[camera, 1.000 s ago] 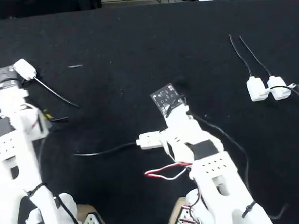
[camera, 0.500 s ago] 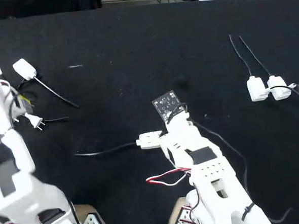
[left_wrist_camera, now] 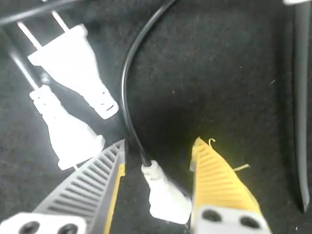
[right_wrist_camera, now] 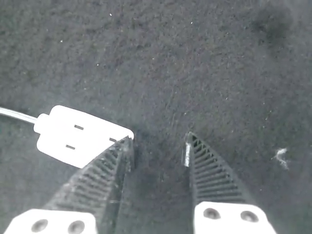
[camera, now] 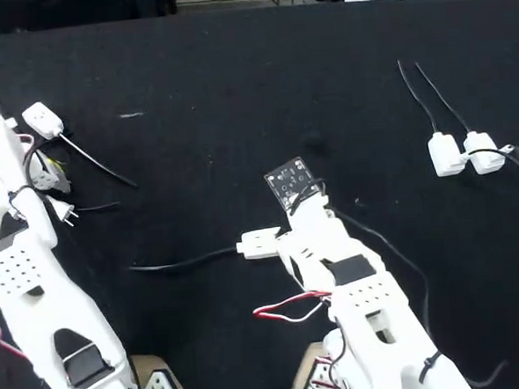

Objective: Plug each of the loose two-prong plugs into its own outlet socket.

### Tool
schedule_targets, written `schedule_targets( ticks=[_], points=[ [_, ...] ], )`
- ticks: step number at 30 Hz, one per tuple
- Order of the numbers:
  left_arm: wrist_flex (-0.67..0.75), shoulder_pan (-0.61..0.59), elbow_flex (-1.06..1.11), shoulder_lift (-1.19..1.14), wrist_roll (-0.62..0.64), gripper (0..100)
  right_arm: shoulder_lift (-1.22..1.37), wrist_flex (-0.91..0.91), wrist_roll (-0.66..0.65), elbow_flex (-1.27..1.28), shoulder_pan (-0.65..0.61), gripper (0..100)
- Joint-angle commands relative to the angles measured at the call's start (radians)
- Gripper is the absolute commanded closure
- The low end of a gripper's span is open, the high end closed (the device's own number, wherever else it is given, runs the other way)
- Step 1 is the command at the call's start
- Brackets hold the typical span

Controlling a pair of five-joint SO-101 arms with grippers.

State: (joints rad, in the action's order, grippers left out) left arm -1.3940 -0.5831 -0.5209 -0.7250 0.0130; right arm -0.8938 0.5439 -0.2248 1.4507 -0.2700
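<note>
- The task looks barely begun. On the black table, a white outlet socket lies near the middle on its cord, with nothing plugged into it.
- At the left edge, a loose two-prong plug lies with its prongs bare. A white connector block on a dark cord sits farther back, apart from it and unjoined.
- At the far right, a pair of white connector pieces sits side by side with thin cords running away from them. They are too small to tell whether they are plugs already seated in sockets.
- The left gripper is open, with one jaw on either side of a white cord end on a black cord. The cord end lies between the jaws, closer to the yellow one, and is not pinched.
- Two more white plugs lie outside that gripper. A pronged plug is farther off, and a second plug lies just beside the grey jaw.
- The right gripper is open over bare cloth and holds nothing. In its wrist view the outlet socket shows three empty slots. It lies just outside one fingertip, touching or nearly so, and not between the jaws.
- By my reading, every plug at the left has yet to be lifted, lined up and pushed into a socket.
</note>
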Motion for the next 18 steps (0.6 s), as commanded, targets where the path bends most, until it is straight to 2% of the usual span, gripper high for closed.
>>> schedule_targets(
  ticks=[1, 4, 9, 16, 18],
  points=[
    [-0.015, 0.045, -0.114, -0.054, 0.041, 78, -0.019, -0.025, 0.002, -0.001, -0.002, 83.2],
    [-0.018, 0.048, -0.137, -0.077, 0.095, 79, -0.019, -0.025, 0.002, -0.001, -0.002, 83.2],
    [-0.084, 0.050, -0.163, -0.060, 0.117, 97, -0.019, -0.026, 0.002, -0.002, -0.002, 83.2],
    [-0.359, 0.050, -0.325, 0.025, 0.121, 97, -0.019, -0.026, 0.002, -0.002, -0.002, 83.2],
    [-0.368, 0.050, -0.338, 0.052, 0.120, 97, -0.019, -0.026, 0.002, -0.002, -0.002, 83.2]
  ],
)
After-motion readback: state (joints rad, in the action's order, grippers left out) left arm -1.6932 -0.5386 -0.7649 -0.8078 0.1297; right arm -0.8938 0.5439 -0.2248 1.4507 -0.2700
